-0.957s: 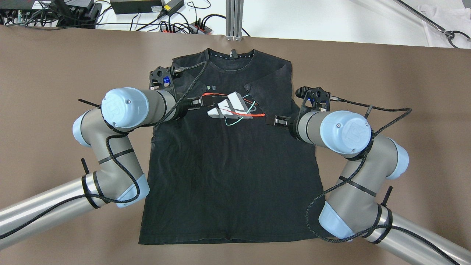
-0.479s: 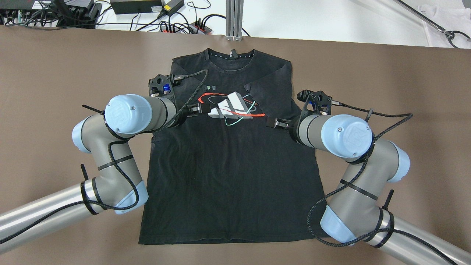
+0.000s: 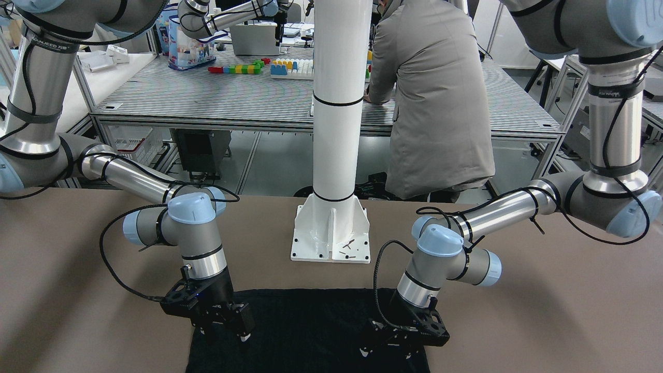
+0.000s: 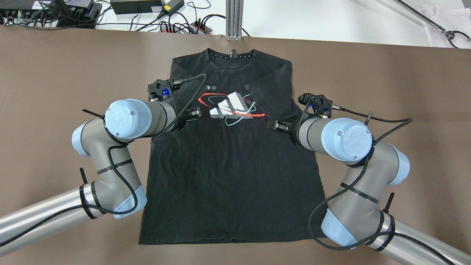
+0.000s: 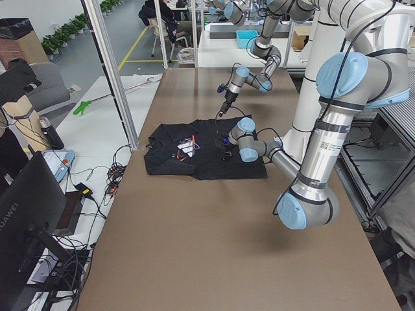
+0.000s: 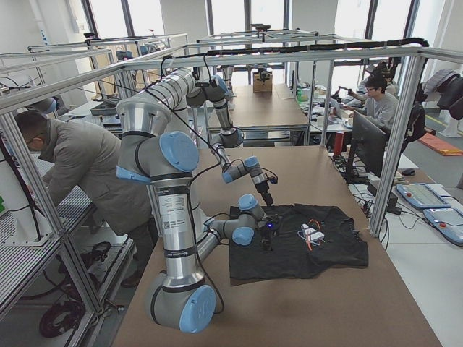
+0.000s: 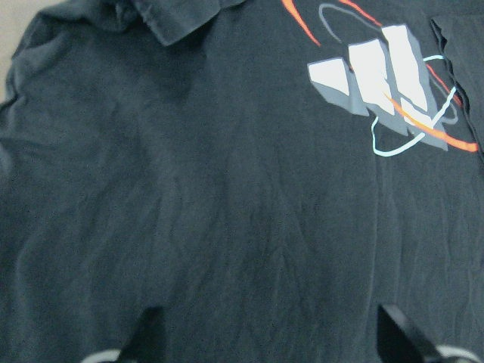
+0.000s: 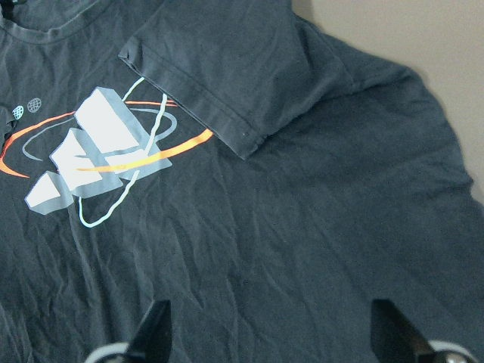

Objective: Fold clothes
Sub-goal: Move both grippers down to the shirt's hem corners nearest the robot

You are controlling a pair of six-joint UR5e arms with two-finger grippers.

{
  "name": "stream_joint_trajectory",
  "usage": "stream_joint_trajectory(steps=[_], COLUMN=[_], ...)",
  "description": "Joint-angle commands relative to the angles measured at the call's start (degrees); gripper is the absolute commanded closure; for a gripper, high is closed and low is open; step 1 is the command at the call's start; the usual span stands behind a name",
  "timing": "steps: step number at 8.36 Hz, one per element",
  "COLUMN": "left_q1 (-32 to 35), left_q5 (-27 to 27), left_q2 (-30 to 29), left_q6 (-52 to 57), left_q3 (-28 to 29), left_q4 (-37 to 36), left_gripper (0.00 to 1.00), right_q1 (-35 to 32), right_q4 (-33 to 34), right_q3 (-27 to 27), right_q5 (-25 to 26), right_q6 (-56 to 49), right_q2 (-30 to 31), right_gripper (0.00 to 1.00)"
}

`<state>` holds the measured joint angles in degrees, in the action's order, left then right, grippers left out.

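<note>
The clothes are one black T-shirt [image 4: 228,176] with a white, red and teal chest logo [image 4: 230,106], lying flat and face up on the brown table [image 4: 55,66]. Both short sleeves are folded in over the chest; one shows in the right wrist view [image 8: 219,68]. My left gripper [image 4: 197,112] is open and empty just above the shirt, left of the logo. My right gripper [image 4: 275,125] is open and empty above the shirt, right of the logo. The wrist views show the spread fingers [image 7: 151,336] [image 8: 155,329] over bare fabric. The front view shows the shirt's hem [image 3: 311,331].
A white pillar base [image 3: 331,233] stands on the table behind the hem. A person in a grey coat [image 3: 435,103] stands beyond it. Cables and power strips [image 4: 184,25] and a metal post [image 4: 233,18] lie past the collar edge.
Both grippers have drawn back a little from the collar toward the hem, the left more than the right. They stay open. The shirt has not moved.
</note>
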<state>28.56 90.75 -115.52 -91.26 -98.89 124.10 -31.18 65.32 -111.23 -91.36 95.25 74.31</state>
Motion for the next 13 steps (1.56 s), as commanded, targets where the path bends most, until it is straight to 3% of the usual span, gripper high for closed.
stream_joint_trajectory(steps=[1,3,5,6,9,13], left_q1=[-4.0,-6.7,-10.1,-12.5,-16.9,-19.9], left_q5=[-0.6,-3.6,-6.0,-7.7,-10.8,-10.7], left_q2=[4.2,5.2,11.5,14.9,17.5,22.5], left_q6=[-3.0,-4.6,-6.3,-6.5,-10.2,-11.2], left_q3=[-3.7,-3.8,-9.5,-12.7,-13.8,-16.9], left_q4=[-0.1,0.0,0.0,-0.1,-0.1,-0.1], left_gripper=[0.0,0.0,0.0,0.0,0.0,0.0], right_q1=[2.0,3.8,4.4,4.7,6.8,7.5], right_q4=[-0.1,-1.7,-13.0,-14.4,-14.4,-14.4], right_q3=[-3.1,-3.2,-3.3,-3.5,-4.9,-5.0], right_q5=[0.1,1.7,2.1,2.1,2.7,4.7], right_q6=[6.4,8.8,9.0,9.7,11.9,12.4], right_q2=[4.5,6.3,13.4,15.8,16.6,16.7], right_gripper=[0.05,0.05,0.05,0.06,0.06,0.06])
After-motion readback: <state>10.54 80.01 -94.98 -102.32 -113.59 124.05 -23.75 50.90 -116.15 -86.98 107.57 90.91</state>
